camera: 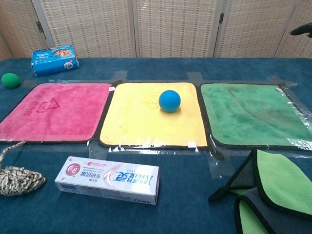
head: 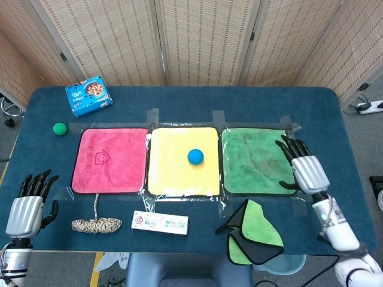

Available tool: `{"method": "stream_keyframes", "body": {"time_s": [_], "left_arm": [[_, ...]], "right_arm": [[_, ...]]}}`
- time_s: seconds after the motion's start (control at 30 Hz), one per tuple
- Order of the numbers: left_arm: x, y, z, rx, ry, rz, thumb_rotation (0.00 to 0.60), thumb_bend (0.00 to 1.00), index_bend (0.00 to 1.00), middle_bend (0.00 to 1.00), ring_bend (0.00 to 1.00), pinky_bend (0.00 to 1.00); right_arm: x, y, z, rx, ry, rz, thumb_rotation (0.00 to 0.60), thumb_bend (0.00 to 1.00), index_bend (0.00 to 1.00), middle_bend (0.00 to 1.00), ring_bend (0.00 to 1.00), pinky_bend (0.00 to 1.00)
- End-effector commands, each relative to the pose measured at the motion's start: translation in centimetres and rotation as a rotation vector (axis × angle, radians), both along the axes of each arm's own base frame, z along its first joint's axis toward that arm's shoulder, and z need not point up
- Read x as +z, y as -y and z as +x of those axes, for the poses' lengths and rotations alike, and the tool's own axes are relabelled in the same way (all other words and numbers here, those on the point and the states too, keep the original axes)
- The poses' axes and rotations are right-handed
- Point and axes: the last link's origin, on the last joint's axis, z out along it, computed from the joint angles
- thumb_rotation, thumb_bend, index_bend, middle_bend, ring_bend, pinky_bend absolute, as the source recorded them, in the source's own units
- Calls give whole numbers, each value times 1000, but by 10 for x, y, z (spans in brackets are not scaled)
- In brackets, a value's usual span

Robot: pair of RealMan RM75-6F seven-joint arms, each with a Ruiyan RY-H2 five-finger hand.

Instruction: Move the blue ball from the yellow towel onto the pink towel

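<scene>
The blue ball (head: 195,156) (camera: 169,101) rests on the yellow towel (head: 182,161) (camera: 151,114), right of its middle. The pink towel (head: 111,159) (camera: 56,110) lies flat to its left with nothing on it. My right hand (head: 304,167) hovers open over the right edge of the green towel (head: 257,160), fingers spread; only a dark fingertip (camera: 302,30) shows at the chest view's top right. My left hand (head: 29,206) is open over the table's near left corner, holding nothing.
A green ball (head: 59,128) and a blue snack box (head: 88,95) sit at the back left. A rope bundle (head: 96,224), a toothpaste box (head: 160,222) and a folded green-and-grey cloth (head: 251,233) lie along the front edge.
</scene>
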Motion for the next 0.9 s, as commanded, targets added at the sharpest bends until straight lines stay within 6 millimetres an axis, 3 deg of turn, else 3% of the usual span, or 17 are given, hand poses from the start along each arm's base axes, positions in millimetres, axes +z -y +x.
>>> {"method": "stream_keyframes", "body": {"time_s": [0.03, 0.2, 0.4, 0.9], "left_arm": [[1, 2, -1, 5, -1, 1, 600, 587, 171, 95, 120, 36], [4, 5, -3, 17, -7, 9, 600, 588, 171, 95, 119, 35], [8, 8, -5, 28, -14, 12, 600, 588, 171, 95, 120, 36], [14, 11, -7, 43, -20, 13, 600, 587, 171, 95, 119, 36]], "right_arm": [[-28, 44, 24, 42, -40, 21, 600, 76, 4, 0, 21, 0], [-62, 83, 52, 78, -33, 61, 600, 76, 4, 0, 21, 0], [-97, 111, 83, 127, -41, 103, 600, 75, 4, 0, 16, 0], [-151, 147, 134, 158, -44, 162, 600, 75, 0, 0, 0, 0]]}}
